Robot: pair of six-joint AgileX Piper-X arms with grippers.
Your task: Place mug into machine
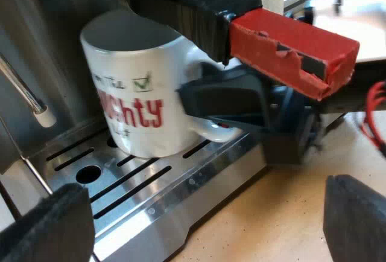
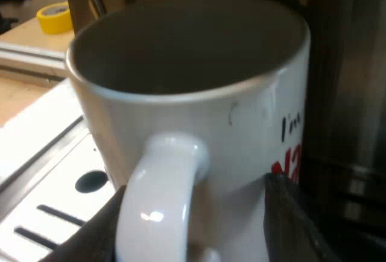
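So the mug (image 1: pixel 129 93) is sitting upright on the slotted drip tray (image 1: pixel 157 195) at the espresso machine's (image 1: pixel 60 38) front, tucked in under the holder's handle (image 1: pixel 193 5), whose red end (image 1: pixel 289 47) is sticking out just over the mug's handle (image 2: pixel 160 195). Looks to me like the mug is basically where it's supposed to be, base flat on the tray bars. The right gripper (image 2: pixel 193 214) is sitting at the mug's handle with one finger on each side of it. One finger is hugging the handle while there's a visible gap to the other, so I'm reading it as spread around the handle, not pinching it. The left gripper (image 1: pixel 205 214) is hanging back over the edge of the tray and the table (image 1: pixel 271 220), fingers wide apart and holding nothing, just watching really. The steam wand (image 1: pixel 27 96) is hanging beside the mug, apart from it. My take: we're at the let-go step, placing is done. The next move is calling for a straight pull-back of the right gripper away from the handle, keeping low enough to miss that red end and not dragging the mug off its spot.
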